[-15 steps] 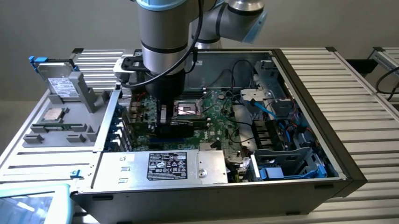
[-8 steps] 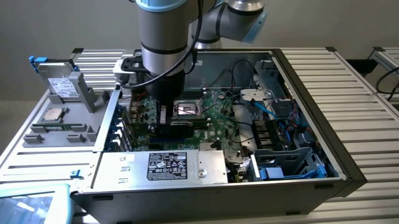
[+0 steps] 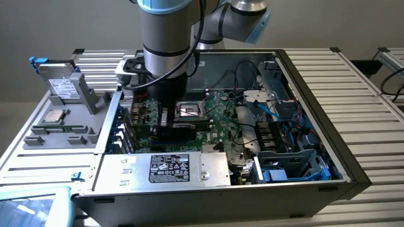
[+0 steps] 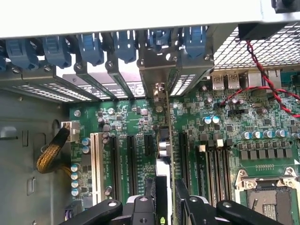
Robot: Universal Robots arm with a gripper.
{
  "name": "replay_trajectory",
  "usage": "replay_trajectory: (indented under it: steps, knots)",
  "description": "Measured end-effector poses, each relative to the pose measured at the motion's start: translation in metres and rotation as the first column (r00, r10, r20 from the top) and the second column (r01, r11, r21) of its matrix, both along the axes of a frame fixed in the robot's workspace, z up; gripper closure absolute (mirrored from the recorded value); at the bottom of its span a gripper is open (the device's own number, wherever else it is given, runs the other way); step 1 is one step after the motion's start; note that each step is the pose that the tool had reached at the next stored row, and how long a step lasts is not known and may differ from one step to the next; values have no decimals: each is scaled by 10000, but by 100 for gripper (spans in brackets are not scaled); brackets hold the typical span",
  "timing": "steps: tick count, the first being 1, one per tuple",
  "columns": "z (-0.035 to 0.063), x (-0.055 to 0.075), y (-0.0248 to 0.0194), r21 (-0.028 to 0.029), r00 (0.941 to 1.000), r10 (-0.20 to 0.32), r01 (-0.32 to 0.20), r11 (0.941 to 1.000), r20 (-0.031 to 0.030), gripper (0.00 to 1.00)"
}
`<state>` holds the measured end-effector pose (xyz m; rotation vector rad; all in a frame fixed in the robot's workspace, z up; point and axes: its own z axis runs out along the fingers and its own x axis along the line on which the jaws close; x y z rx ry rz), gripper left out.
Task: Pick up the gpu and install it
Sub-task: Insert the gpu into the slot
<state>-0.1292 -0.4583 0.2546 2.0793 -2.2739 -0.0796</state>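
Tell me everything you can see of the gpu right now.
The gpu appears edge-on in the wrist view: a thin card standing upright over the green motherboard, in line with the black expansion slots. Its silvery metal bracket sits at the case's rear slot openings, below the blue latches. The jaws of the gripper grip its near edge. Its faces are turned away, and whether it is fully seated cannot be told.

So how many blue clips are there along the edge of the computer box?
6 blue clips, side by side in one row along the case wall beside the motherboard. More may be hidden past the edge.
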Motion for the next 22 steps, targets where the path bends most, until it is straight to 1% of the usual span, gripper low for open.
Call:
replay_trajectory:
  steps: [2, 5, 11, 15, 18, 20, 22]
  knots:
    - [-1, 1, 0, -3, 9999, -116, 116, 9999, -14, 72]
    - [-1, 1, 0, -3, 9999, -119, 119, 9999, -16, 72]
    - [-2, 2, 0, -2, 10000, 75, -75, 10000, -15, 72]
    - [-2, 1, 1, 1, 9992, 395, -395, 9992, -14, 72]
    - [1, 1, 1, -3, 9992, 399, -399, 9992, -16, 72]
    - [20, 1, 1, 2, 9992, 399, -399, 9992, -18, 72]
    - [53, 7, 1, -2, 9992, 399, -399, 9992, -42, 72]
